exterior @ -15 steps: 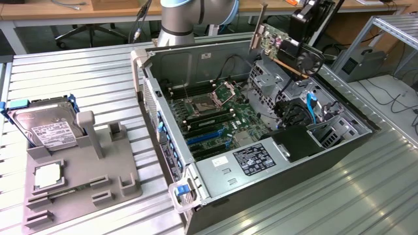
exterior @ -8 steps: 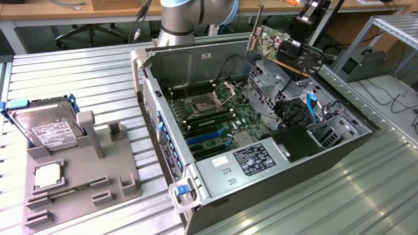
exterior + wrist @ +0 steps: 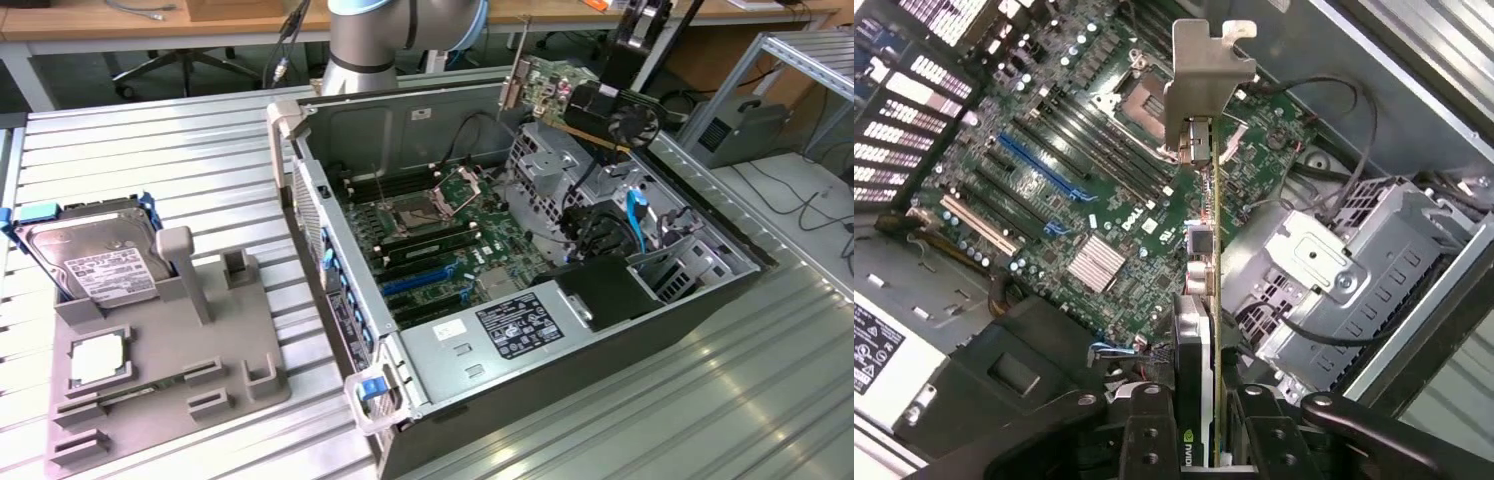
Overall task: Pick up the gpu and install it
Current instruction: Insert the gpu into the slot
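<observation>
Gpu (image 3: 1206, 250) edge-on btwn gripper (image 3: 1202, 425) jaws, over open pc case (image 3: 574, 400)

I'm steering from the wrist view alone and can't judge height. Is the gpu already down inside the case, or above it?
Observer: Above it. The gpu hangs clear over the far end of the computer case, clamped in the gripper and seated in no slot.
Operator: Which way does its fan face?
Observer: The fan faces the exterior camera.
Operator: Anything beside the case?
Observer: A grey fixture sits on the exterior view's left, with a hard drive standing in it.
</observation>
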Robot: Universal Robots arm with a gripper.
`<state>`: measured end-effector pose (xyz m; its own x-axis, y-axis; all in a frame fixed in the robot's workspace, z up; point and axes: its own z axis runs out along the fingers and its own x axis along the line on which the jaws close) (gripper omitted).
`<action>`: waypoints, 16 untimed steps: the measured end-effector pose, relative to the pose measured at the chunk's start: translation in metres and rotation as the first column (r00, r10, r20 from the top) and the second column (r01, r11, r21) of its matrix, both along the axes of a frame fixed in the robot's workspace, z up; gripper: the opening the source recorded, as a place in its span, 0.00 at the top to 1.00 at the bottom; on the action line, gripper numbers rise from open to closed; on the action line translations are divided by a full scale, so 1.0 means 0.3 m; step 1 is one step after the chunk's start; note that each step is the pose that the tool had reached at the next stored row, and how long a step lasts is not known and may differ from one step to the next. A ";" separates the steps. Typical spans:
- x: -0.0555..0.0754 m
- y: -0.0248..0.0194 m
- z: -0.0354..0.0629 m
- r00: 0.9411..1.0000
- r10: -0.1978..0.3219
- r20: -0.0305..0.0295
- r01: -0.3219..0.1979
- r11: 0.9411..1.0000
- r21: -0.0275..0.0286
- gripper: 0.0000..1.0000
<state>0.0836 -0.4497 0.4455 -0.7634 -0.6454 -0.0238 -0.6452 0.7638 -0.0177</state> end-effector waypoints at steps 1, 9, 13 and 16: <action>0.000 0.000 0.000 1.000 0.031 0.000 -0.031 1.000 0.000 0.73; 0.000 0.000 -0.002 0.977 0.215 0.000 -0.215 0.977 -0.001 0.73; 0.000 0.000 -0.003 0.959 0.284 0.000 -0.284 0.959 -0.001 0.73; 0.000 0.000 -0.004 0.938 0.348 0.000 -0.348 0.938 -0.001 0.73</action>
<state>0.0836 -0.4497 0.4444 -0.4913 -0.8707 -0.0229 -0.8706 0.4917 -0.0185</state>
